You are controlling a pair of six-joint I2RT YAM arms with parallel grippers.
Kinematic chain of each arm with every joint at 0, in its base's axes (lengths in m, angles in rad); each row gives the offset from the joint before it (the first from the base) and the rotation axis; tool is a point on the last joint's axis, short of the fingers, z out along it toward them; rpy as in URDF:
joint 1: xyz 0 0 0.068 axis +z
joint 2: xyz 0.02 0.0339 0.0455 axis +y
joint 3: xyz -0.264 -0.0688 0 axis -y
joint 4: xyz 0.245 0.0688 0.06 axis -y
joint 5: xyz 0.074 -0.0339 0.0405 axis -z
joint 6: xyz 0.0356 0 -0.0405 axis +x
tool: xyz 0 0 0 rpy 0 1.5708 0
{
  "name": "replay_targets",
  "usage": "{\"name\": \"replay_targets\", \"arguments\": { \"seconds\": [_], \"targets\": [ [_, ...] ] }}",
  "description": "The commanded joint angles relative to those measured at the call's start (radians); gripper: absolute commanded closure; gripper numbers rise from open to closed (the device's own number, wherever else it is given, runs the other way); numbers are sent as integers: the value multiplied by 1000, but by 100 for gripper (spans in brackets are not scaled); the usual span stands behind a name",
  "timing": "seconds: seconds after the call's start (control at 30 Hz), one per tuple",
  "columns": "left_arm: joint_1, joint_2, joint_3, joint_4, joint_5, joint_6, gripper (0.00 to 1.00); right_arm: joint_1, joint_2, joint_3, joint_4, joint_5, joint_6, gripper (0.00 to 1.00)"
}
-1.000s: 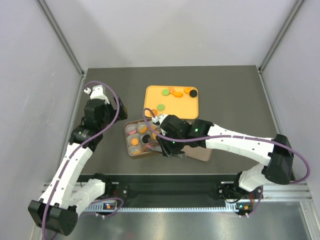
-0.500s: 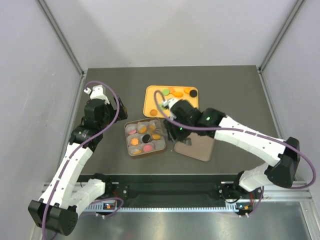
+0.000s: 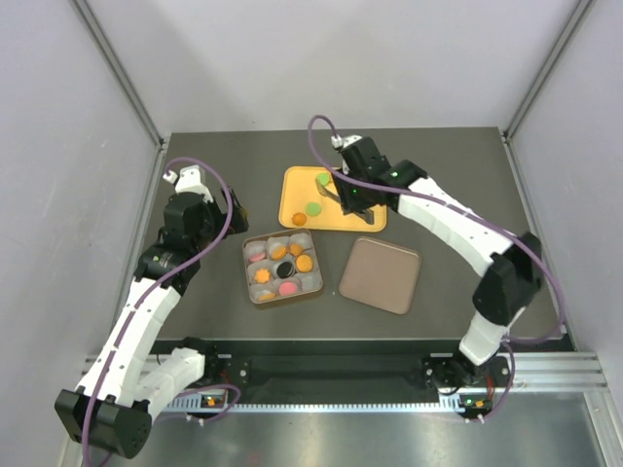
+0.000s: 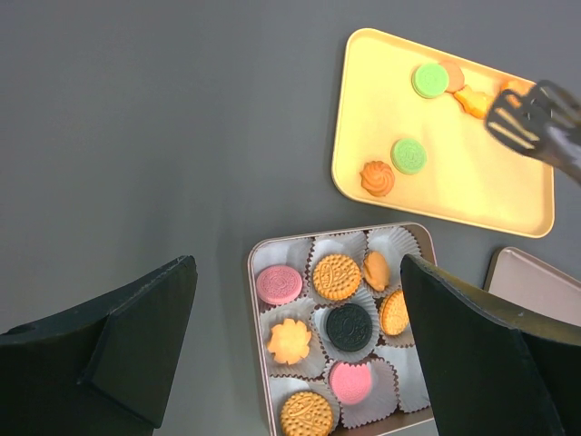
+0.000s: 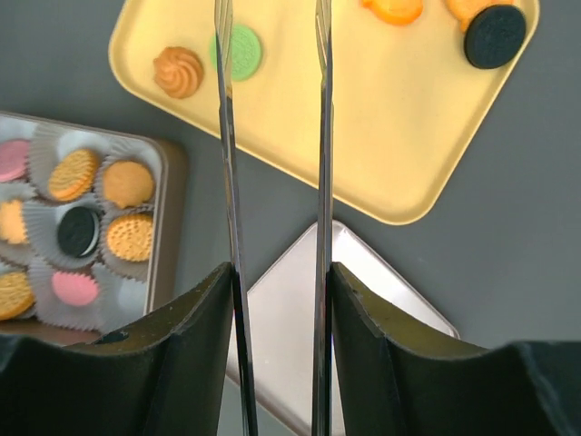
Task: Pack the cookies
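Loose cookies lie on the yellow tray (image 3: 368, 218): a green one (image 5: 243, 50), an orange swirl (image 5: 178, 71), a black one (image 5: 495, 34). The open tin (image 4: 256, 318) holds several cookies in white paper cups, among them a pink one (image 4: 279, 284) and a black one (image 4: 350, 325). My right gripper (image 5: 277, 272) is shut on metal tongs (image 5: 225, 182), whose blades stand apart with nothing between them, tips over the tray (image 5: 399, 127). High over the bare table to the left of the tin hangs my left gripper (image 4: 295, 272), open and holding nothing.
The tin's lid (image 3: 380, 275) lies flat to the right of the tin (image 3: 246, 270), just below the tray. Grey walls close in the dark table on both sides and at the back.
My right arm has swung with the tongs from over the tin up and back to the yellow tray. The left arm has not moved.
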Motion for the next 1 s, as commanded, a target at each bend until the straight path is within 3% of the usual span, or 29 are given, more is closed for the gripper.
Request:
{"name": "replay_targets", "arguments": {
  "seconds": [0.0,0.4,0.97],
  "targets": [
    [8,-12,-10,52,0,-10,1,-11,100,102,36,20,-38,56],
    [8,2,-12,51,3,-11,1,9,213,142,56,-46,-29,54],
    [8,0,-10,51,3,-11,1,44,234,142,62,-29,-24,50]
  ]
}}
